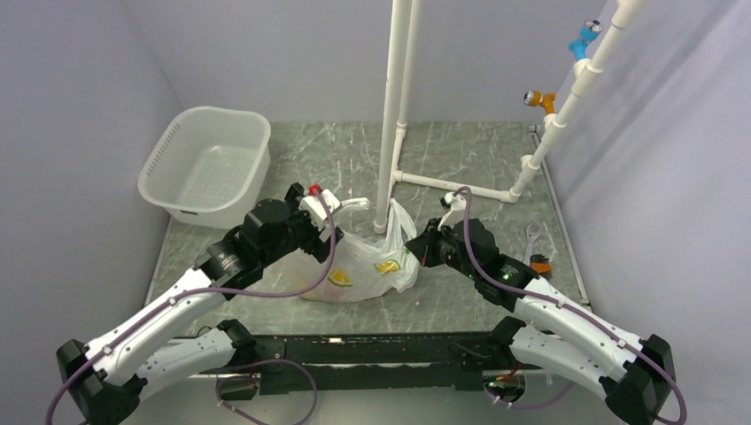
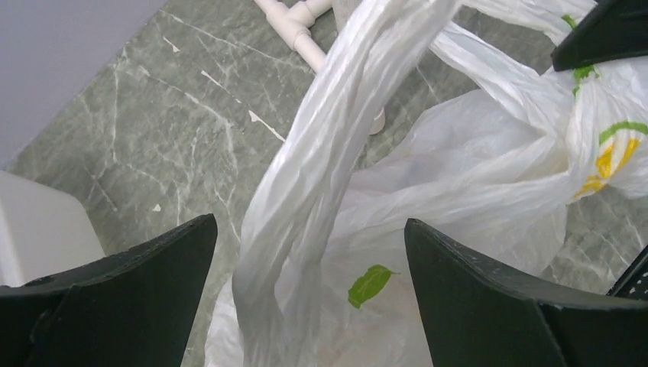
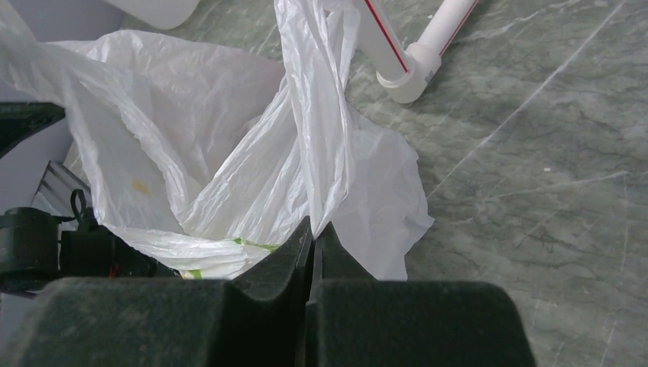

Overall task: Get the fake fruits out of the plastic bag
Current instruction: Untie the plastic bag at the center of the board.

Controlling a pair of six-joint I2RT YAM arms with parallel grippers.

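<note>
The plastic bag (image 1: 367, 266), translucent white with printed citrus slices and leaves, lies on the table between my two arms. The fake fruits are hidden inside it; only a faint reddish tint shows through at its lower left. My left gripper (image 1: 329, 205) is open at the bag's left side, and a twisted handle (image 2: 306, 183) of the bag runs up between its fingers (image 2: 145, 283). My right gripper (image 1: 420, 251) is shut on the bag's right edge (image 3: 321, 176), the film pinched between its fingertips (image 3: 298, 245).
A rigid white perforated tub (image 1: 208, 164) stands at the back left. A white PVC pipe frame (image 1: 394, 115) rises just behind the bag, its foot (image 3: 409, 73) near my right gripper. A small tool (image 1: 534, 243) lies at the right table edge.
</note>
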